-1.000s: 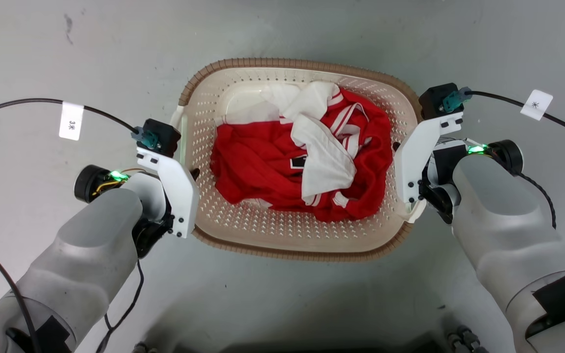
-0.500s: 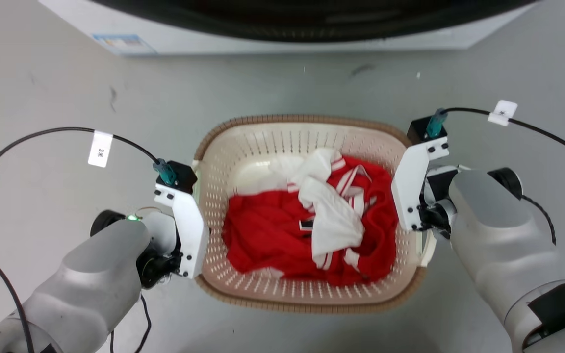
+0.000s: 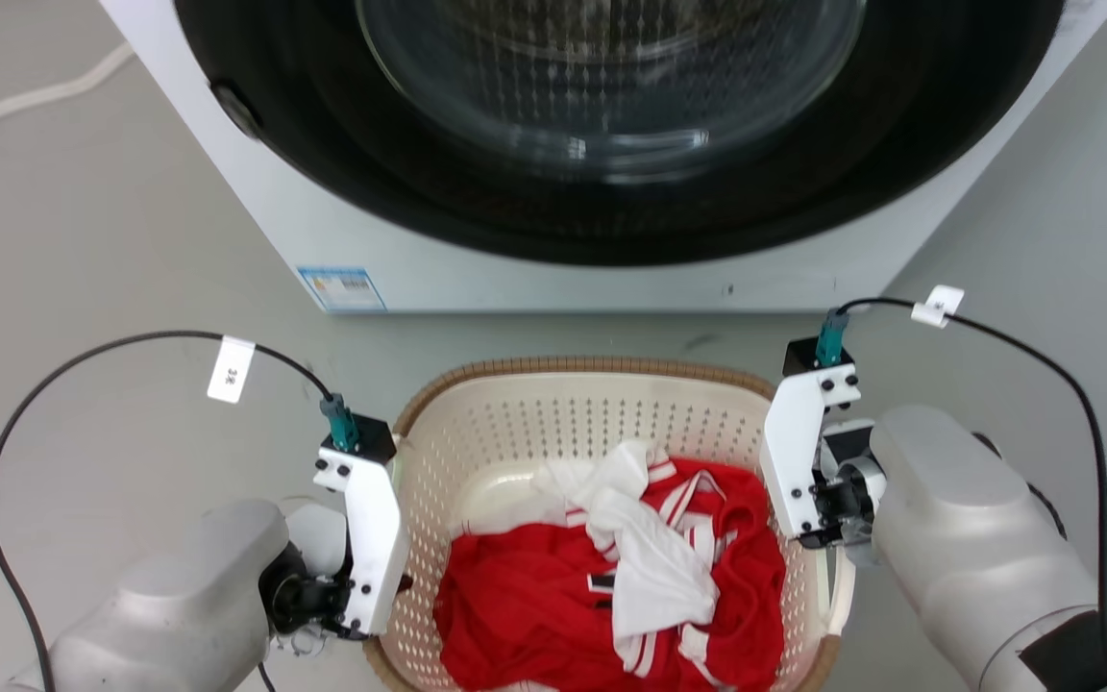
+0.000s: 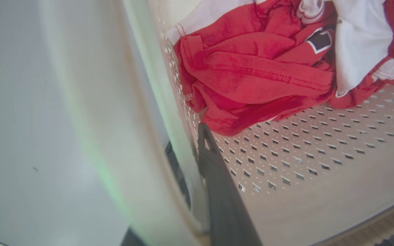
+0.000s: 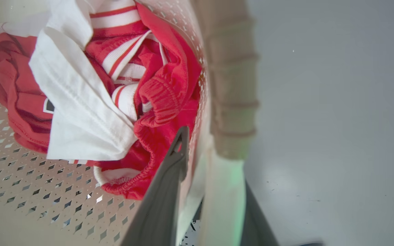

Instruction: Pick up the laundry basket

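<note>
The cream perforated laundry basket (image 3: 553, 423) with a brown woven rim sits low in the middle of the head view, between my two arms. Red and white clothes (image 3: 553, 615) lie inside it. My left gripper (image 3: 398, 582) is shut on the basket's left wall; the left wrist view has one dark finger (image 4: 217, 177) inside the basket (image 4: 303, 164) and the other outside. My right gripper (image 3: 818, 540) is shut on the right side. In the right wrist view one finger (image 5: 174, 160) lies inside the basket (image 5: 29, 191) against the red cloth, the other outside by the white handle (image 5: 222, 191).
A white front-loading washing machine (image 3: 515, 259) with a dark round glass door (image 3: 611, 77) stands just beyond the basket. Grey floor (image 3: 83, 288) lies on both sides. Black cables with white tags (image 3: 231, 369) loop from both wrists.
The head camera has tilted up, bringing the washing machine into view and sliding the basket down the picture. Both grippers keep their hold on the basket's sides throughout.
</note>
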Controlling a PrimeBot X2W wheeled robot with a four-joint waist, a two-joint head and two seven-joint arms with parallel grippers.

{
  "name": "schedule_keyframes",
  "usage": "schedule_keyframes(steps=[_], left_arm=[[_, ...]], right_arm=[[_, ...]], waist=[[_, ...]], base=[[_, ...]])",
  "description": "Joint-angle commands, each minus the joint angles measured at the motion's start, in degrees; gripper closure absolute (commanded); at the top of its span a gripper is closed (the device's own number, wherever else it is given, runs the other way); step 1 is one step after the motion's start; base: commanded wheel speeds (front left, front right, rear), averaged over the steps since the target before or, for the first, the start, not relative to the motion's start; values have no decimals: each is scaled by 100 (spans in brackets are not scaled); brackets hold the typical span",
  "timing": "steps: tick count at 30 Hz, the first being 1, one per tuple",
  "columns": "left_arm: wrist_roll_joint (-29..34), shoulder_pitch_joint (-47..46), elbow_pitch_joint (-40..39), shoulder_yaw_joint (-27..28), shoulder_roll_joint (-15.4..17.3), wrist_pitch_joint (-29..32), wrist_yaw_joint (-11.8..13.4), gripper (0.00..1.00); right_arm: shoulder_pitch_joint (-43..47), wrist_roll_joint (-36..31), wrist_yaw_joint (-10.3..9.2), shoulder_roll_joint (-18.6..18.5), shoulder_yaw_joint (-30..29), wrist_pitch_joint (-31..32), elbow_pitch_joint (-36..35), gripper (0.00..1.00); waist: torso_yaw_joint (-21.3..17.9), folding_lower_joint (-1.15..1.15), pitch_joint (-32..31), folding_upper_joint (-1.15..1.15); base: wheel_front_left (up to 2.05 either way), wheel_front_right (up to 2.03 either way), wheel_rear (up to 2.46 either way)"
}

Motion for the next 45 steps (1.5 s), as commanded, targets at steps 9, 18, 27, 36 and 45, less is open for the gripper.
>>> schedule_keyframes(steps=[9, 18, 27, 36, 45], left_arm=[[-94, 338, -132, -37, 157, 497, -24, 100], [-136, 453, -168, -37, 146, 899, -25, 100], [-161, 497, -129, -35, 130, 1093, -25, 100], [-231, 489, -127, -35, 120, 1154, -25, 100], [-282, 429, -123, -33, 93, 1172, -25, 100]], right_arm=[[215, 111, 16, -73, 236, 294, -69, 100], [526, 296, 17, -62, 572, 546, -326, 100], [708, 431, 18, -64, 727, 566, -324, 100], [676, 550, 19, -63, 836, 607, -315, 100], [608, 630, 19, -58, 917, 586, -286, 100]], waist=[[207, 1, -954, 0], [356, 1, -1457, 0], [409, 1, -1639, 0], [361, 1, -1661, 0], [326, 1, -1655, 0]], base=[[0, 0, 0], [0, 0, 0], [0, 0, 0], [0, 0, 0], [0, 0, 0]])
